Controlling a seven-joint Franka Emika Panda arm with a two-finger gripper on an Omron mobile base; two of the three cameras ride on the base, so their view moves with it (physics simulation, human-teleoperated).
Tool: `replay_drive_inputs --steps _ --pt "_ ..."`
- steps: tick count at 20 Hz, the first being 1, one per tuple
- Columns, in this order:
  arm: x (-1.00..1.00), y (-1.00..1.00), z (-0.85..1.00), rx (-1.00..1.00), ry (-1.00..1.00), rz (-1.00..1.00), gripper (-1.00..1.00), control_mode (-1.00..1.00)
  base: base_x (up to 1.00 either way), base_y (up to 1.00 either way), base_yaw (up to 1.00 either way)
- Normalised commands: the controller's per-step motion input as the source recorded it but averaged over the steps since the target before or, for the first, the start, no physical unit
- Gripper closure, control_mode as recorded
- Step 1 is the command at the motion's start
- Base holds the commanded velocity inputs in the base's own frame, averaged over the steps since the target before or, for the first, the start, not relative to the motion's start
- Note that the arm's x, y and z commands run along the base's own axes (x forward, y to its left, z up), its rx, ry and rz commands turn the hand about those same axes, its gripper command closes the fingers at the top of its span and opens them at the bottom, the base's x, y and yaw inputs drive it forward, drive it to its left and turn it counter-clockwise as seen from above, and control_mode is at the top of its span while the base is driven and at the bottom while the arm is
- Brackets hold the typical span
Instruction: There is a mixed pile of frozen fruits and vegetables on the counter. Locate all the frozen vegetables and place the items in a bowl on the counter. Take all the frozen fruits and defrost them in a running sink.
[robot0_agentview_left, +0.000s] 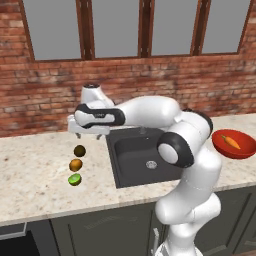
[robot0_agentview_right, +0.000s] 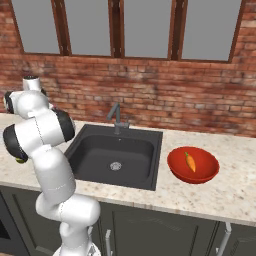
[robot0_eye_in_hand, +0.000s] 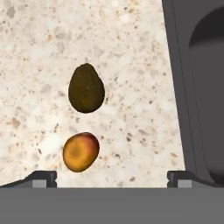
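Olive-brown ball (robot0_agentview_left: 79, 150), orange-brown ball (robot0_agentview_left: 75, 164), green lime (robot0_agentview_left: 74, 179) in column on counter (robot0_agentview_left: 30, 170) left-centre; carrot (robot0_agentview_left: 231, 142) in red bowl (robot0_agentview_left: 226, 149) far right; sink (robot0_agentview_left: 131, 167) centre

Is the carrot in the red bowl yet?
Yes. The carrot lies inside the red bowl, right of the sink.

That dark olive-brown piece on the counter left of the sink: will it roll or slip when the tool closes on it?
The dark olive-brown piece looks rounded and egg-shaped, so a nudge would probably roll it. Its smooth skin may slip between the fingers unless gripped across the middle. It lies close to the orange-brown ball, so a wide-open tool might bump that too.
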Motion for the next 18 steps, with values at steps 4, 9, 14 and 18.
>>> replay_drive_inputs --steps 4,9,14,18 --pt "0.52 0.14 -0.29 0.0 0.0 0.0 -1.0 -1.0 0.0 0.0 0.0" --pt "0.49 0.2 -0.29 0.0 0.0 0.0 -1.0 -1.0 0.0 0.0 0.0" --pt "0.32 0.23 -0.2 0.0 -0.01 0.0 -1.0 -1.0 0.0 0.0 0.0" --pt "0.01 -0.01 -0.36 0.0 0.0 0.0 -1.0 -1.0 0.0 0.0 0.0"
